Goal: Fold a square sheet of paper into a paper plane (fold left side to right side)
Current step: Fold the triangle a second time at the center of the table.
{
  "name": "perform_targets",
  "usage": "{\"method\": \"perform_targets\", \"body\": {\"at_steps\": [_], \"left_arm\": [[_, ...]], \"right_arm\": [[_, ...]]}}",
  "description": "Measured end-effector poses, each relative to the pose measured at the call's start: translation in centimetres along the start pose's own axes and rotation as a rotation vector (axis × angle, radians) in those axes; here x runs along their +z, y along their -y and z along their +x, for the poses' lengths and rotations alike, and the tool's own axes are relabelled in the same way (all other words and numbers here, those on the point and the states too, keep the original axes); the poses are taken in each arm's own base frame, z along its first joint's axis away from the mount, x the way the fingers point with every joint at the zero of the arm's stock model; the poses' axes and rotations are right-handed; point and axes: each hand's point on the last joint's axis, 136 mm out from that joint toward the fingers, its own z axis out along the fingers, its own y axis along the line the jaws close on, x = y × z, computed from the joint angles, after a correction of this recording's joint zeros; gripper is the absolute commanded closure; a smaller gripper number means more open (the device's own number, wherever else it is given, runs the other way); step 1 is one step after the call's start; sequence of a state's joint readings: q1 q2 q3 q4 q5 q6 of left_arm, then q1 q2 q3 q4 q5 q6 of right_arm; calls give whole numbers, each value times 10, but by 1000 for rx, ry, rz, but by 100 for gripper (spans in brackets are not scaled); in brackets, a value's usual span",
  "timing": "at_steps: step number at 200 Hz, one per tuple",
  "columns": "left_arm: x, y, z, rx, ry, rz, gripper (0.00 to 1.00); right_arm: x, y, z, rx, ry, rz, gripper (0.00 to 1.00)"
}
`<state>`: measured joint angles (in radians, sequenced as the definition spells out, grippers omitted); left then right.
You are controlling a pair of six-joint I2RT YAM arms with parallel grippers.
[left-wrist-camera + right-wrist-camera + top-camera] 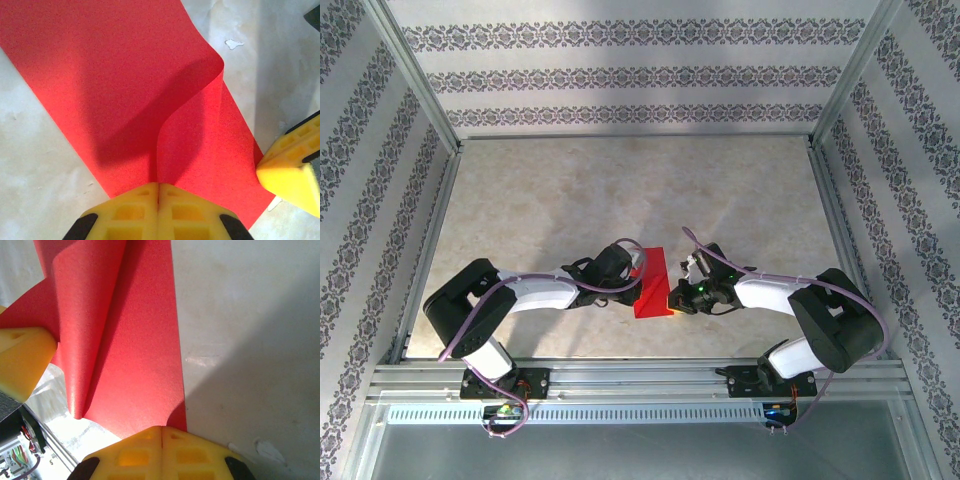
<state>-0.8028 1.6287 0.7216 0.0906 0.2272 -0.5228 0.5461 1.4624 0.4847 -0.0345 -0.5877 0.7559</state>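
The square sheet of paper (651, 288) is bright red and lies on the table between the two arms, with one side curled upward. In the left wrist view the raised flap of the sheet (100, 75) runs straight into the seam of my left gripper (159, 186), which is shut on it. My left gripper (638, 274) sits at the sheet's left edge. My right gripper (678, 297) is at the sheet's right edge. In the right wrist view its yellow fingers (161, 430) are shut, tips over the near corner of the flat layer (145, 350), with the paper between them.
The pale marbled table top (620, 200) stretches behind the sheet. Aluminium frame rails (640, 372) run along the front, and patterned walls close the sides and back. The two grippers are close together: the right one's finger (292, 175) shows in the left wrist view.
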Motion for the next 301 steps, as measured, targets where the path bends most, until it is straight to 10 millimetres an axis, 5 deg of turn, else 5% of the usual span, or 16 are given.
{"method": "perform_targets", "body": {"at_steps": [301], "left_arm": [[7, -7, 3, 16, -7, -25, 100]], "right_arm": [[1, -1, 0, 4, -8, 2, 100]]}}
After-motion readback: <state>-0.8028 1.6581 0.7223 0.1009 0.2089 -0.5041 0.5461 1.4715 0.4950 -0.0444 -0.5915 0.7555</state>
